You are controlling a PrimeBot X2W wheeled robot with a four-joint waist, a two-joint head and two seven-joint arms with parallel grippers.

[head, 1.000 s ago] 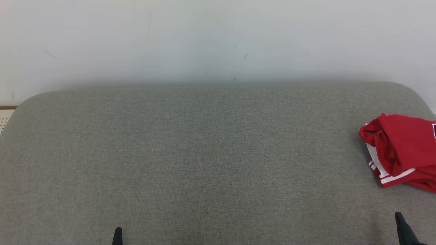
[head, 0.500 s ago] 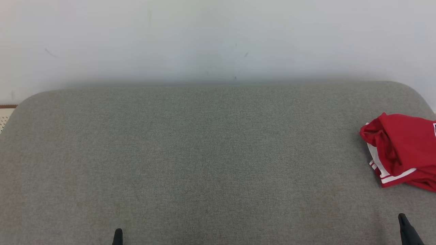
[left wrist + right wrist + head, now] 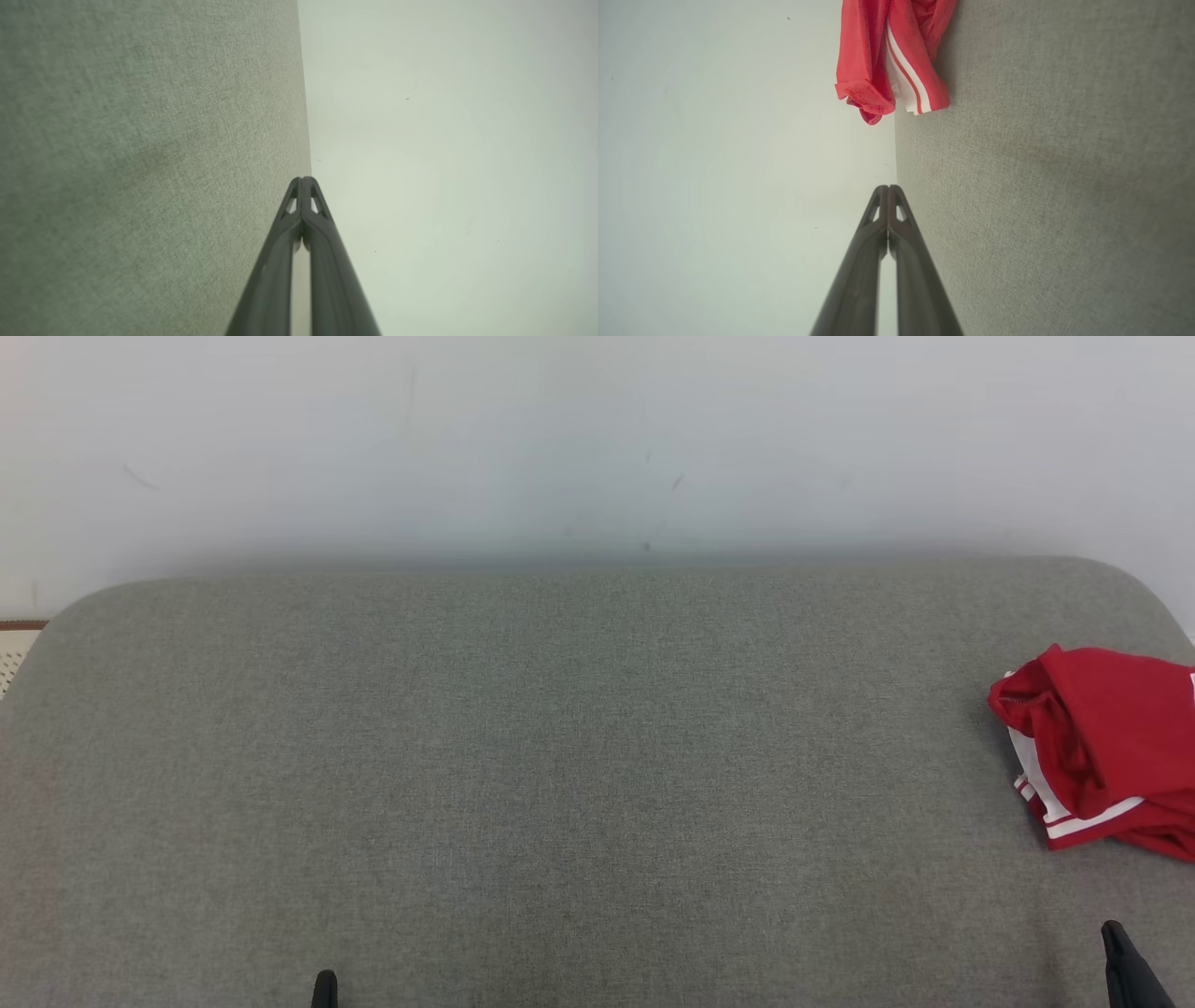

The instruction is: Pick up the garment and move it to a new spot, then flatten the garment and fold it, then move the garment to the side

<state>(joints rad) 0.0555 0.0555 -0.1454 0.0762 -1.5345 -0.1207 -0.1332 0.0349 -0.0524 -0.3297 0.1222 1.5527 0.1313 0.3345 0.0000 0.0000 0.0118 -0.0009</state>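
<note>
A red garment [image 3: 1106, 747] with white stripes lies bunched at the right edge of the grey cushioned surface [image 3: 560, 756], partly cut off by the frame. In the right wrist view the garment [image 3: 892, 60] sits ahead of my right gripper [image 3: 888, 189], whose fingers are pressed together, empty and well apart from the cloth. My right gripper's tip [image 3: 1113, 933] shows at the lower right of the head view. My left gripper [image 3: 302, 179] is shut on nothing, its tip [image 3: 324, 980] low at the bottom left, far from the garment.
A pale wall [image 3: 597, 439] rises behind the grey surface. The surface has rounded far corners, and a strip of floor [image 3: 14, 649] shows past its left end.
Both gripper tips have sunk slightly toward the bottom edge of the head view. The garment lies as before, with a slight camera shift.
</note>
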